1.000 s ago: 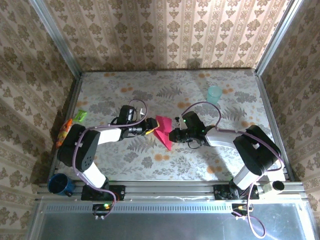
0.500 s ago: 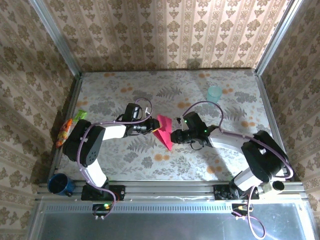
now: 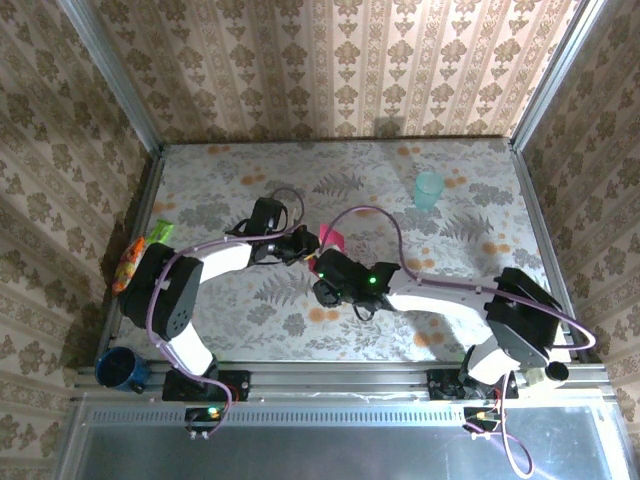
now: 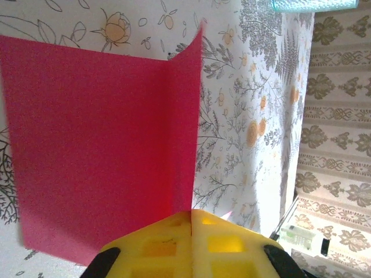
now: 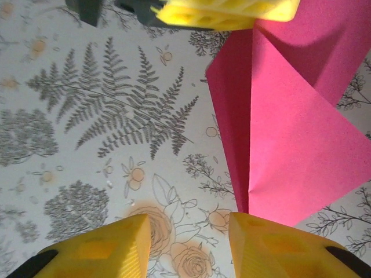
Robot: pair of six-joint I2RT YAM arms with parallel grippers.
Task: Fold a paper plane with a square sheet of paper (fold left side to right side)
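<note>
At table point(image 3: 230, 325) ctr | L gripper point(image 4: 191, 217): jaws clamped on paper sheet point(image 4: 98, 145) edge | R gripper point(image 5: 188, 231): jaws apart, sheet at 1 o'clock | cup point(image 3: 428, 188) at 2 o'clock of sheet

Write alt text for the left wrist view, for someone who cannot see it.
The left gripper is shut on the near edge of a magenta-red paper sheet, one flap standing up from a crease while the wider part lies on the floral table. A pale teal cup shows at the top edge.
</note>
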